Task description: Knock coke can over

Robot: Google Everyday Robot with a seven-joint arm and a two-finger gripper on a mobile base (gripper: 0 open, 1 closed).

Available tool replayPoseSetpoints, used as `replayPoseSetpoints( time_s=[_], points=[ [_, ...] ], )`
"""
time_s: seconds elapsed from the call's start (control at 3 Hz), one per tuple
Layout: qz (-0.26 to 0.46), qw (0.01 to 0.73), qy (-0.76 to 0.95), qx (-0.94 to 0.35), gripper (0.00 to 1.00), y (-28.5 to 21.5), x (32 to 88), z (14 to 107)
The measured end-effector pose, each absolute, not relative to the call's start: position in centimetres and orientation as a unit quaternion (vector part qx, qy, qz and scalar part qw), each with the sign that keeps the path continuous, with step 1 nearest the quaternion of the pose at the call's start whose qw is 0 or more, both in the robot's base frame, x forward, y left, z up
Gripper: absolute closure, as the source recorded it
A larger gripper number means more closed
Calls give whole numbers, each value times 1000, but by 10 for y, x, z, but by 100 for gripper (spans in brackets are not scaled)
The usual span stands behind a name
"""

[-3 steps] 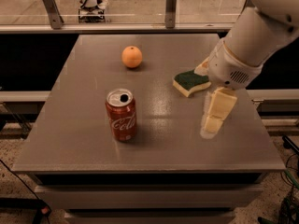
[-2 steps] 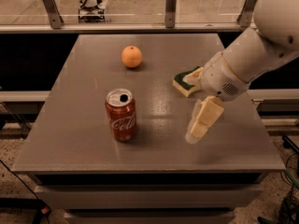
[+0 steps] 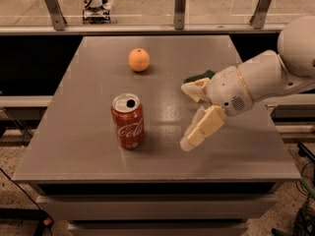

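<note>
The coke can (image 3: 128, 122) stands upright on the grey table (image 3: 88, 82), left of centre near the front, red with white script and a silver top. My gripper (image 3: 185, 116) is to the right of the can, low over the table, and points left toward it. Its two cream fingers (image 3: 201, 128) are spread apart with nothing between them. A clear gap lies between the fingertips and the can. The can is not touched.
An orange (image 3: 139, 59) sits behind the can toward the table's back. A green sponge (image 3: 199, 76) is mostly hidden behind my gripper's wrist. The table's front edge is close below the can. A rail with metal posts (image 3: 179, 6) runs behind the table.
My gripper has moved left and toward the front, closing much of the distance to the can, and now covers most of the sponge. The can and the orange have not moved.
</note>
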State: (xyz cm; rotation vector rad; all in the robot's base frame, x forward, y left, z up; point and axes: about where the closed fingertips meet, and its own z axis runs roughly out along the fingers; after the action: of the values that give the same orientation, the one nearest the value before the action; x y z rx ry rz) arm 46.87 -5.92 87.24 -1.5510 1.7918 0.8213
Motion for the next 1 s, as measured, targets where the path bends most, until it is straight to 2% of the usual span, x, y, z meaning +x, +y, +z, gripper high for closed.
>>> replayPoseSetpoints(
  time_s=[0.33,0.67,1.0],
  points=[
    [367,347,651,-567,0,-62,468,852],
    [435,418,560,-569,0,-37,456,868],
    [434,416,562,-568,0,-35,455,867]
  ],
)
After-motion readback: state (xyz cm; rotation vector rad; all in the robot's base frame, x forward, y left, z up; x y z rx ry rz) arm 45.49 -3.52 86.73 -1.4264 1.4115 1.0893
